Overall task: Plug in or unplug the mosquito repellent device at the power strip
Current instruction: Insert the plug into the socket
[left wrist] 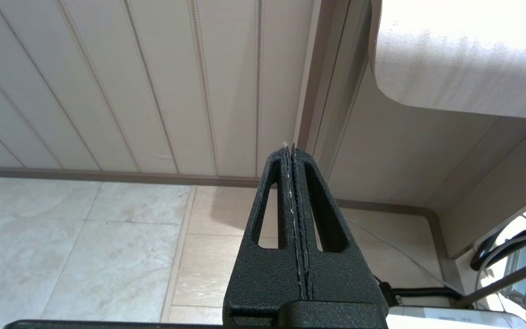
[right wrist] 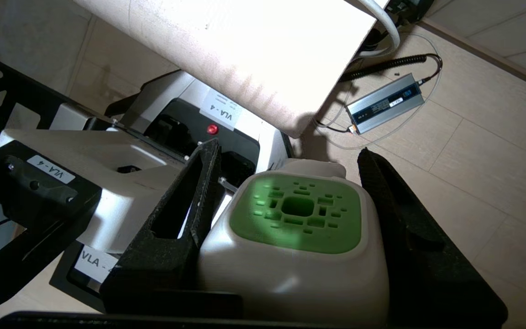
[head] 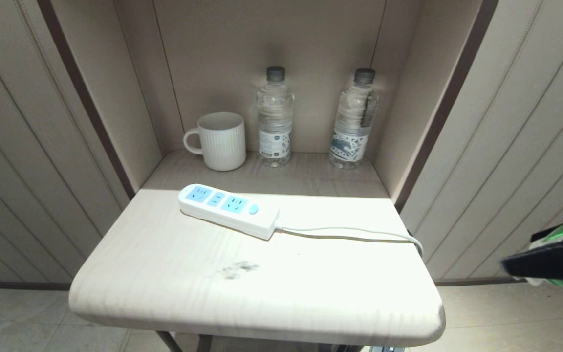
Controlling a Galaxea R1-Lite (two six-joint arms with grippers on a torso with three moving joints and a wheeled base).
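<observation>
My right claw (right wrist: pixel 286 205) squeezes the bug plug-in (right wrist: pixel 295 237) between its two fingers, off past the right edge of the table (head: pixel 174 293); the power strip (head: pixel 227 209) lies flat on top, sockets bare; a mug (head: pixel 220 141) and two water bottles (head: pixel 275 117) stand behind; my left claw (left wrist: pixel 292 157) is pressed closed, low by the floor.

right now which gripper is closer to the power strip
Right. The right gripper, holding the mosquito repellent device, is off the table's right edge. The left gripper sits shut below the tabletop, beside the power strip table.
</observation>
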